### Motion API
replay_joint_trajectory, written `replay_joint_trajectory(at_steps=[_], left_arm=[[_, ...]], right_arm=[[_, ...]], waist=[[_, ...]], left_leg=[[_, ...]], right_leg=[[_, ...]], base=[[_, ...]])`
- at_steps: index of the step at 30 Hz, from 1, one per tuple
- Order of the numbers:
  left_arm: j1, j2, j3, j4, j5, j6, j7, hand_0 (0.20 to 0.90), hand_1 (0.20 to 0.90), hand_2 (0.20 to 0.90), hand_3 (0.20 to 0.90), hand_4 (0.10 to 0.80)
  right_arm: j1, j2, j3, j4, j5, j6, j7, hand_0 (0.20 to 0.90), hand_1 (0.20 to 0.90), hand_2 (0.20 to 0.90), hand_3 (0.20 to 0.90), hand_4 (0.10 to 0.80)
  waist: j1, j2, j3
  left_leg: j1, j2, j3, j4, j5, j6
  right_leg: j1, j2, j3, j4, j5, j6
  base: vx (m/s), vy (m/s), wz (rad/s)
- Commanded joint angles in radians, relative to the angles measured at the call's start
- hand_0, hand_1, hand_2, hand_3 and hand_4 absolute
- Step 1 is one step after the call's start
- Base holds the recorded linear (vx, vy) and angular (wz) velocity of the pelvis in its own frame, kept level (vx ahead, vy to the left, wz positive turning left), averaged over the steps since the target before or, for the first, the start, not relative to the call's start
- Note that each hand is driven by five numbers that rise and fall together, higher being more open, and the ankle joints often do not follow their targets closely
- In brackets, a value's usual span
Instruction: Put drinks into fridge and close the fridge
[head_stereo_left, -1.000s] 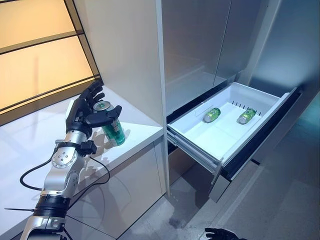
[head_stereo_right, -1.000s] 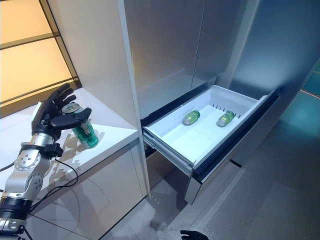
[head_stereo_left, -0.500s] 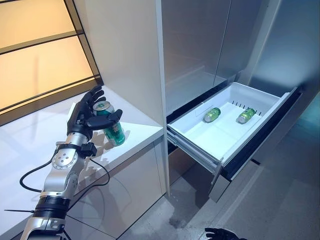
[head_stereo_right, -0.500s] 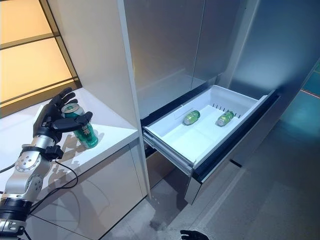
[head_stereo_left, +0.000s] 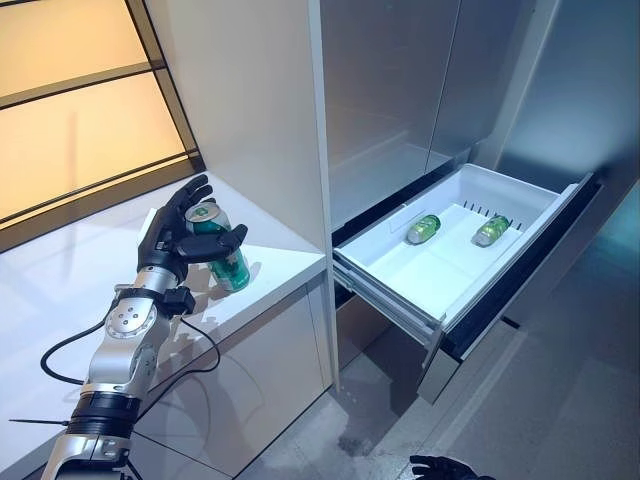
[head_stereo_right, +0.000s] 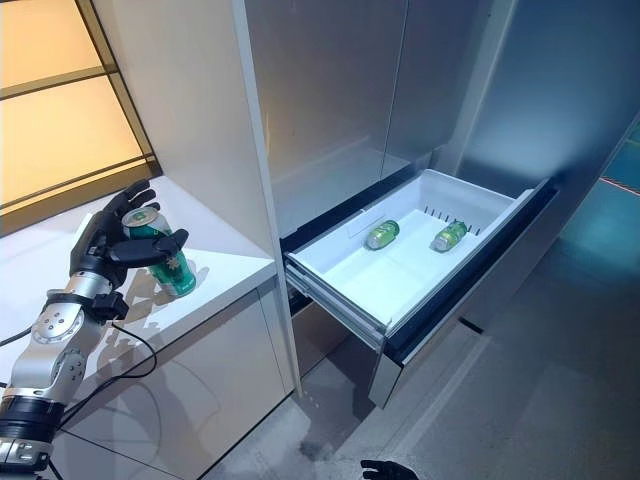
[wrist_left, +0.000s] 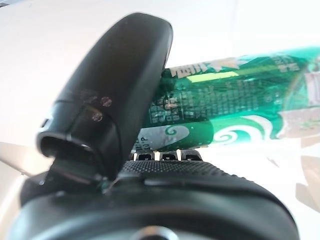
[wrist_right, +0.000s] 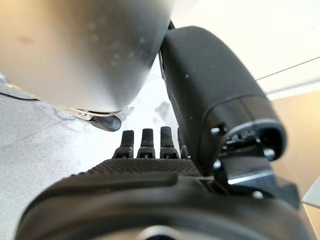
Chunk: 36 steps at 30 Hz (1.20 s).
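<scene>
A green drink can (head_stereo_left: 229, 264) stands upright on the white counter (head_stereo_left: 285, 252) left of the fridge. My left hand (head_stereo_left: 163, 243) is set around it: the fingers rise straight behind the can and the thumb (wrist_left: 115, 95) lies across its front, touching the can (wrist_left: 235, 100). The fridge's white drawer (head_stereo_left: 525, 212) is pulled out wide, with two green cans (head_stereo_left: 424, 229) (head_stereo_left: 493, 231) lying on their sides at its back. My right hand (head_stereo_left: 445, 467) hangs low near the floor, fingers relaxed and holding nothing.
A tall white panel (head_stereo_left: 250, 90) stands between the counter and the fridge. Grey fridge doors (head_stereo_left: 400, 80) above the drawer are closed. The drawer's dark front (head_stereo_left: 500, 310) juts out over the grey floor (head_stereo_left: 560, 410).
My left hand has drawn in against the can, and its thumb has slid down from the can's top to across its front. The can and drawer have stayed put.
</scene>
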Motion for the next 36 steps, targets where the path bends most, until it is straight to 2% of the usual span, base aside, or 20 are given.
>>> replay_joint_trajectory(at_steps=[1, 8, 9, 10, 11, 12, 13, 23, 27, 29, 33, 36], left_arm=[[-0.122, 0.029, 0.059, 0.012, -0.007, -0.087, -0.006, 0.900, 0.900, 0.900, 0.900, 0.800], [-0.128, 0.029, 0.053, 0.009, -0.031, -0.087, -0.004, 0.900, 0.900, 0.900, 0.900, 0.800], [-0.128, 0.025, 0.054, 0.009, -0.036, -0.090, -0.010, 0.841, 0.841, 0.841, 0.831, 0.731], [-0.127, 0.021, 0.053, 0.008, -0.038, -0.092, -0.013, 0.580, 0.580, 0.580, 0.527, 0.427], [-0.128, 0.019, 0.052, 0.008, -0.041, -0.093, -0.014, 0.502, 0.502, 0.502, 0.436, 0.336], [-0.129, 0.015, 0.050, 0.008, -0.044, -0.096, -0.017, 0.321, 0.321, 0.321, 0.225, 0.125], [-0.129, 0.012, 0.049, 0.006, -0.046, -0.097, -0.021, 0.300, 0.300, 0.300, 0.200, 0.100], [-0.136, -0.007, 0.032, -0.008, -0.139, -0.093, -0.083, 0.300, 0.300, 0.300, 0.200, 0.100], [-0.143, -0.010, 0.019, -0.027, -0.160, -0.100, -0.108, 0.300, 0.300, 0.300, 0.200, 0.100], [-0.149, -0.012, 0.006, -0.050, -0.162, -0.111, -0.120, 0.300, 0.300, 0.300, 0.200, 0.100], [-0.166, -0.015, -0.013, -0.101, -0.199, -0.140, -0.158, 0.300, 0.300, 0.300, 0.200, 0.100], [-0.167, -0.033, -0.034, -0.169, -0.233, -0.175, -0.211, 0.300, 0.300, 0.300, 0.200, 0.100]], right_arm=[[0.002, -0.028, 0.019, 0.030, -0.019, -0.006, 0.022, 0.900, 0.900, 0.900, 0.900, 0.800], [0.001, -0.028, 0.018, 0.035, -0.017, -0.008, 0.023, 0.900, 0.900, 0.900, 0.900, 0.800], [0.001, -0.028, 0.017, 0.036, -0.019, -0.008, 0.023, 0.900, 0.900, 0.900, 0.900, 0.800], [0.001, -0.027, 0.018, 0.037, -0.019, -0.010, 0.022, 0.900, 0.900, 0.900, 0.900, 0.800], [0.001, -0.026, 0.017, 0.039, -0.020, -0.012, 0.022, 0.900, 0.900, 0.900, 0.900, 0.800], [0.000, -0.025, 0.018, 0.041, -0.019, -0.013, 0.020, 0.900, 0.900, 0.900, 0.900, 0.800], [0.000, -0.025, 0.018, 0.042, -0.019, -0.014, 0.020, 0.900, 0.900, 0.900, 0.900, 0.800], [-0.002, -0.029, 0.021, 0.037, -0.020, -0.017, 0.023, 0.900, 0.900, 0.900, 0.900, 0.800], [-0.009, -0.032, 0.020, 0.027, 0.000, -0.052, 0.021, 0.900, 0.900, 0.900, 0.900, 0.800], [-0.019, -0.035, 0.022, 0.006, 0.001, -0.105, 0.007, 0.900, 0.900, 0.900, 0.900, 0.800], [-0.036, -0.054, 0.051, -0.143, -0.007, -0.205, -0.025, 0.900, 0.900, 0.900, 0.900, 0.800], [-0.028, -0.062, 0.075, -0.428, 0.052, -0.197, -0.041, 0.900, 0.900, 0.900, 0.900, 0.800]], waist=[[-0.012, -0.005, -0.011], [-0.014, -0.004, -0.011], [-0.014, -0.004, -0.012], [-0.014, -0.004, -0.011], [-0.014, -0.004, -0.011], [-0.014, -0.003, -0.011], [-0.015, -0.003, -0.011], [-0.019, -0.004, -0.008], [-0.019, -0.003, -0.007], [-0.018, -0.004, -0.007], [-0.020, -0.006, -0.005], [-0.030, -0.009, -0.003]], left_leg=[[0.029, -0.028, 0.011, 0.015, -0.091, 0.000], [0.029, -0.029, 0.013, 0.014, -0.091, 0.000], [0.029, -0.028, 0.013, 0.014, -0.091, 0.000], [0.028, -0.028, 0.013, 0.015, -0.091, 0.000], [0.028, -0.028, 0.014, 0.015, -0.091, -0.001], [0.029, -0.028, 0.014, 0.014, -0.091, -0.001], [0.029, -0.027, 0.014, 0.014, -0.091, -0.001], [0.033, -0.028, 0.014, 0.015, -0.092, 0.000], [0.033, -0.029, 0.014, 0.015, -0.092, 0.001], [0.034, -0.029, 0.014, 0.016, -0.093, 0.002], [0.035, -0.028, 0.012, 0.015, -0.091, 0.003], [0.033, -0.026, 0.013, 0.015, -0.088, 0.004]], right_leg=[[-0.032, 0.005, 0.037, 0.090, -0.095, 0.064], [-0.032, 0.006, 0.039, 0.090, -0.095, 0.063], [-0.032, 0.006, 0.039, 0.090, -0.095, 0.063], [-0.031, 0.006, 0.038, 0.089, -0.095, 0.063], [-0.031, 0.006, 0.038, 0.089, -0.095, 0.063], [-0.032, 0.005, 0.038, 0.090, -0.096, 0.064], [-0.033, 0.005, 0.038, 0.090, -0.096, 0.063], [-0.030, 0.006, 0.041, 0.092, -0.096, 0.062], [-0.029, 0.006, 0.040, 0.093, -0.096, 0.062], [-0.029, 0.006, 0.040, 0.094, -0.095, 0.061], [-0.029, 0.004, 0.039, 0.093, -0.091, 0.061], [-0.031, 0.001, 0.038, 0.095, -0.090, 0.061]], base=[[0.000, 0.000, 0.00], [0.000, 0.000, 0.00], [0.000, 0.000, 0.00], [0.000, 0.000, 0.00], [0.000, 0.000, 0.00], [0.000, 0.000, 0.00], [0.000, 0.000, 0.00], [0.000, 0.000, 0.00], [0.000, 0.000, 0.00], [0.000, 0.000, 0.00], [0.000, 0.000, 0.00], [-0.003, -0.003, -0.01]])
